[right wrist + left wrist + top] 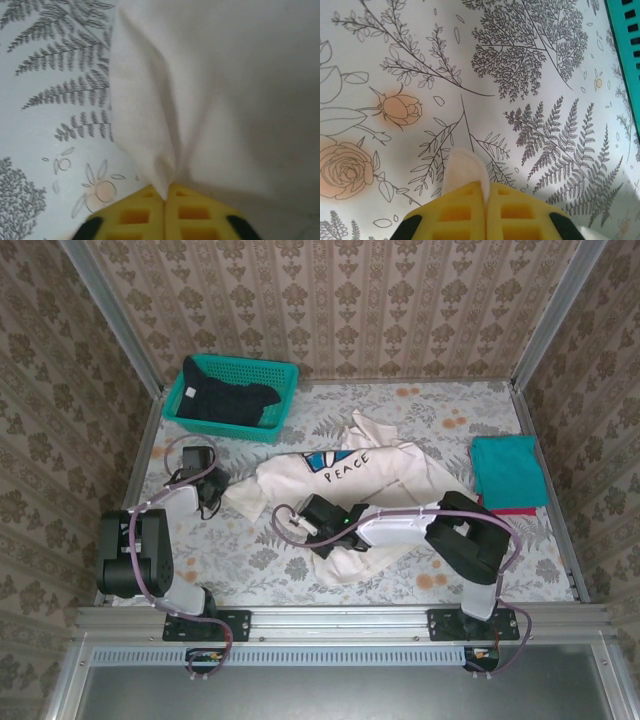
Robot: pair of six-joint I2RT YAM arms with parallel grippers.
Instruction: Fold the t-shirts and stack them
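Observation:
The cream-white t-shirt (385,475) with the blue daisy print and "PEACE" lies crumpled across the middle of the table. My left gripper (216,500) is at its left corner, shut on a small tip of cream cloth (461,169) that pokes out between the yellow fingers (455,212). My right gripper (312,529) is at the shirt's near edge, shut on a gathered fold of the same cloth (165,165). The teal t-shirt (508,471) lies folded at the right. The dark navy t-shirt (228,400) sits in the basket.
The teal mesh basket (284,396) stands at the back left, and its rim (626,50) is close to my left gripper. A red strip (512,511) peeks from under the teal shirt. Patterned walls enclose the floral tablecloth (240,550).

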